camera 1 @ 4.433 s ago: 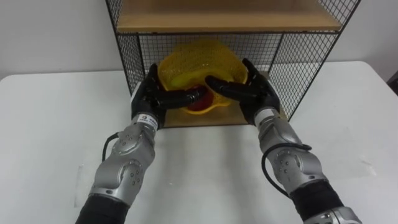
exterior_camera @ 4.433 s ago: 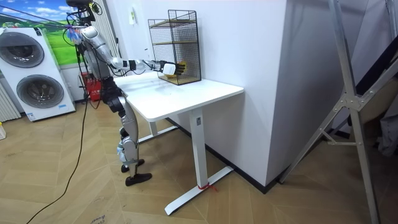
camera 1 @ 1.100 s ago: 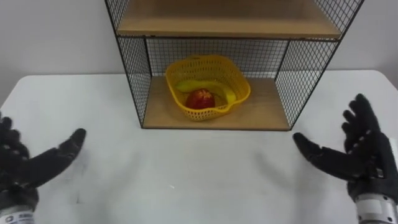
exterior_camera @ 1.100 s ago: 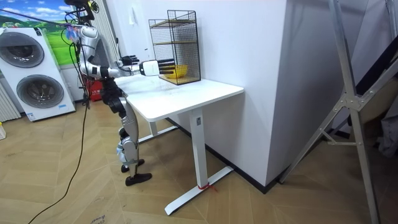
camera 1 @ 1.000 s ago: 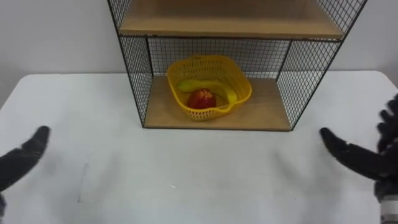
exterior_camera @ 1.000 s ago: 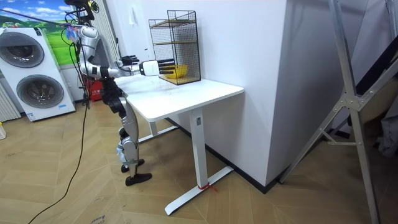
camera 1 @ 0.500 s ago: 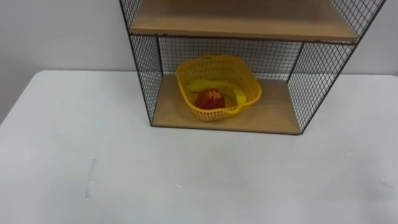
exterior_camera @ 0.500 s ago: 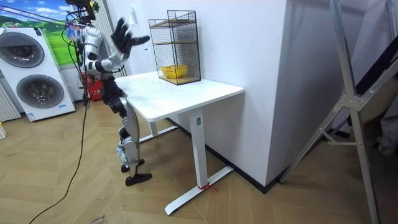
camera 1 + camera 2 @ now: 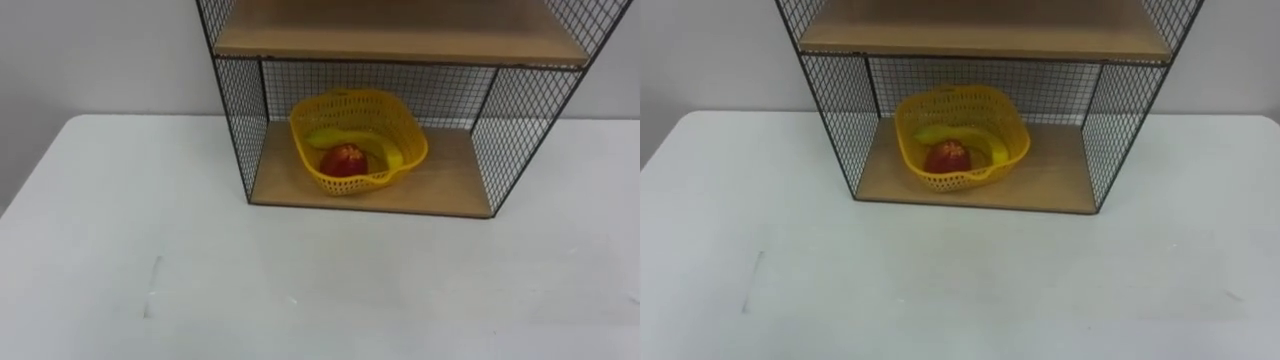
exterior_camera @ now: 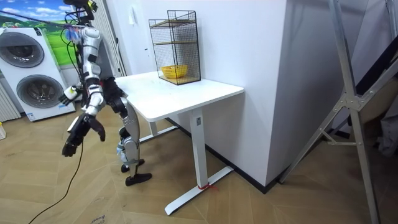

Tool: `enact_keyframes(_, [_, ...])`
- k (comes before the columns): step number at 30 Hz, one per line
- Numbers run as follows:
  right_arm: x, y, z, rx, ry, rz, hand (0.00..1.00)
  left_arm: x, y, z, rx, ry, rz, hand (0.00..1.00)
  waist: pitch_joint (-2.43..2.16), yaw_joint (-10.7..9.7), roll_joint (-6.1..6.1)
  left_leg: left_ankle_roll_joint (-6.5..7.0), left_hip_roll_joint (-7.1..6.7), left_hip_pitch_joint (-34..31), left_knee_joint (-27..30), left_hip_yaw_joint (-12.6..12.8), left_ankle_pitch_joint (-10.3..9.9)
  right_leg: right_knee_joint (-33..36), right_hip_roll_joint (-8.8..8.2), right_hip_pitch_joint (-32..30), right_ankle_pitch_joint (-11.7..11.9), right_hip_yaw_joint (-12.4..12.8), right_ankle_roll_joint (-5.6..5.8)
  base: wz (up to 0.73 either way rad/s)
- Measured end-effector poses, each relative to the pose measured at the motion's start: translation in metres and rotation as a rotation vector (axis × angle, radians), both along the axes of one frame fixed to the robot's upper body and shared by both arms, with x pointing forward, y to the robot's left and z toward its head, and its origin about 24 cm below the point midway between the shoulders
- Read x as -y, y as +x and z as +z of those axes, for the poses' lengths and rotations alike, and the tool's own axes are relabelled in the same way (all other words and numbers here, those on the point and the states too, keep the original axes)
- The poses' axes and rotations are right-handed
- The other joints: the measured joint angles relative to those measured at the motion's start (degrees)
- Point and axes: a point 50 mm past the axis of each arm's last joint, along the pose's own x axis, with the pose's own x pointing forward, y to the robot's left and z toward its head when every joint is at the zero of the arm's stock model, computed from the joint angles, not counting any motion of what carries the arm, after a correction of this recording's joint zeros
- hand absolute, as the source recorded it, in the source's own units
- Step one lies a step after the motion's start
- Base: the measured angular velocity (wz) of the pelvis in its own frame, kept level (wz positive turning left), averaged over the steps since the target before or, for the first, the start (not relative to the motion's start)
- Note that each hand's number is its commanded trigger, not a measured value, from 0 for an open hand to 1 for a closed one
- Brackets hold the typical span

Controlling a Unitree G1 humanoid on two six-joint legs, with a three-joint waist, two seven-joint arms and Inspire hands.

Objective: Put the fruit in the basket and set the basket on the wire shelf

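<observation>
The yellow basket (image 9: 352, 182) sits inside the bottom compartment of the wire shelf (image 9: 447, 181), resting on its lower wooden board, a little toward the left of the middle and clear of both mesh sides. A red apple (image 9: 344, 158) lies in the basket's front half. A banana (image 9: 322, 137) curves behind the apple and round its right side, and the two seem to touch. An upper wooden board (image 9: 400, 40) roofs the compartment. The shelf stands at the far edge of a white table (image 9: 150, 250), against the wall.

In the room view the robot stands at the end of the table on the room view's left, facing the shelf, upright on both legs. Its right hand (image 10: 77, 135) hangs low beside its hip, off the table and below the tabletop. The hand is fully open, and nothing can be seen in the hand. From that hand the basket is well apart, higher up and toward the room view's right, across the table. Behind the hand, farther to the room view's left, stand two washing machines (image 10: 28, 68) on the wooden floor (image 10: 74, 199).
</observation>
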Motion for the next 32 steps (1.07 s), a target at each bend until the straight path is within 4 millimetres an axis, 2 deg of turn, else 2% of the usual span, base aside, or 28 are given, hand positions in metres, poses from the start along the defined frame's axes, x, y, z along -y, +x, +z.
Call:
enact_keyframes(1, [-0.014, 0.002, -0.01, -0.033, 0.105, 0.086, 0.0, 0.016, 0.0, -0.012, -0.012, -0.107, -0.069, 0.0, 0.0, -0.1, 0.02, -0.11, 0.08, 0.5, 0.0, 0.0, -0.1, -0.3, 0.13, 0.4, 0.0, 0.1, 0.1, 0.0])
enact_keyframes(2, [-0.021, 0.004, -0.015, -0.055, 0.164, 0.146, 0.0, 0.023, 0.002, -0.017, -0.022, -0.162, -0.122, 0.0, 0.01, -0.1, 0.02, -0.12, 0.1, 0.7, 0.0, 0.0, -0.1, -0.4, 0.19, 0.8, 0.0, 0.1, 0.08, -0.07])
enact_keyframes(4, [-0.034, 0.022, -0.03, -0.103, 0.36, 0.411, 0.0, 0.039, 0.015, -0.034, -0.045, -0.361, -0.393, 0.0, 0.01, 0.0, -0.08, -0.23, 0.1, 1.7, -0.2, 0.2, 0.0, -0.3, 0.26, 1.3, 0.3, 0.6, -0.02, -0.09])
enact_keyframes(5, [-0.035, 0.028, -0.033, -0.119, 0.4, 0.496, 0.0, 0.042, 0.018, -0.037, -0.055, -0.409, -0.469, 0.0, 0.02, 0.0, -0.08, -0.23, 0.14, 1.9, -0.2, 0.2, 0.0, -0.3, 0.31, 1.5, 0.3, 0.7, -0.03, -0.06])
enact_keyframes(7, [-0.036, 0.053, -0.042, -0.147, 0.523, 0.768, 0.0, 0.049, 0.035, -0.048, -0.062, -0.558, -0.733, 0.0, 0.08, 0.1, -0.13, -0.21, 0.13, 2.8, -0.2, 0.2, 0.0, -0.5, 0.35, 2.4, 0.5, 0.7, -0.09, 0.0])
enact_keyframes(8, [-0.037, 0.059, -0.044, -0.154, 0.551, 0.832, 0.0, 0.05, 0.04, -0.05, -0.067, -0.592, -0.8, 0.0, 0.1, 0.0, -0.14, -0.21, 0.13, 3.1, -0.3, 0.2, 0.0, -0.6, 0.36, 2.7, 0.5, 0.6, -0.09, 0.04])
enact_keyframes(10, [-0.04, 0.08, -0.05, -0.169, 0.64, 1.05, 0.0, 0.056, 0.061, -0.059, -0.071, -0.699, -1.016, 0.0, 0.12, 0.2, -0.17, -0.19, 0.11, 3.8, -0.5, -0.2, 0.1, -1.4, 0.39, 3.9, 0.7, 0.0, -0.04, 0.11])
enact_keyframes(11, [-0.041, 0.084, -0.052, -0.169, 0.659, 1.089, 0.0, 0.057, 0.065, -0.061, -0.07, -0.723, -1.057, 0.0, 0.12, 0.2, -0.21, -0.18, 0.12, 4.0, -0.6, -0.2, 0.1, -1.4, 0.4, 4.1, 0.7, 0.0, -0.05, 0.1])
enact_keyframes(13, [-0.044, 0.101, -0.056, -0.181, 0.721, 1.224, 0.0, 0.063, 0.086, -0.068, -0.087, -0.813, -1.227, 0.0, 0.42, -0.3, -0.34, -0.12, 0.16, 4.0, -0.6, -0.3, 0.1, -1.6, 0.57, 4.2, 0.8, -0.1, -0.2, 0.0])
enact_keyframes(15, [-0.047, 0.109, -0.057, -0.202, 0.77, 1.302, 0.0, 0.066, 0.103, -0.071, -0.101, -0.848, -1.338, 0.0, 0.59, -0.3, -0.4, -0.1, 0.19, 4.0, -0.6, -0.3, 0.1, -1.7, 0.97, 4.2, 0.8, 0.0, -0.24, 0.0])
enact_keyframes(19, [-0.051, 0.116, -0.06, -0.272, 0.86, 1.461, 0.0, 0.067, 0.132, -0.074, -0.104, -0.845, -1.477, 0.0, 1.02, -0.1, -0.66, -0.09, 0.27, 3.8, -0.6, -0.3, 0.1, -2.2, 1.15, 4.2, 1.0, -0.1, -0.27, 0.0])
enact_keyframes(21, [-0.052, 0.118, -0.06, -0.285, 0.892, 1.486, 0.0, 0.068, 0.138, -0.074, -0.105, -0.848, -1.521, 0.0, 1.08, -0.2, -0.75, -0.09, 0.3, 3.6, -0.6, -0.2, 0.1, -2.2, 1.17, 3.9, 1.1, -0.2, -0.28, -0.03])
enact_keyframes(25, [-0.054, 0.131, -0.062, -0.308, 0.913, 1.589, 0.0, 0.071, 0.14, -0.075, -0.097, -0.885, -1.547, 0.0, 1.26, -0.1, -0.73, -0.05, 0.35, 3.6, -0.7, 0.2, 0.2, -2.2, 1.24, 3.6, 1.2, 0.2, -0.27, -0.03])
enact_keyframes(32, [-0.061, 0.141, -0.064, -0.382, 0.932, 1.737, 0.0, 0.075, 0.136, -0.077, -0.085, -0.933, -1.57, 0.0, 1.26, 0.3, -0.74, -0.04, 0.35, 3.7, -0.6, 0.1, 0.2, -2.3, 1.24, 3.8, 1.2, 0.1, -0.3, 0.0])
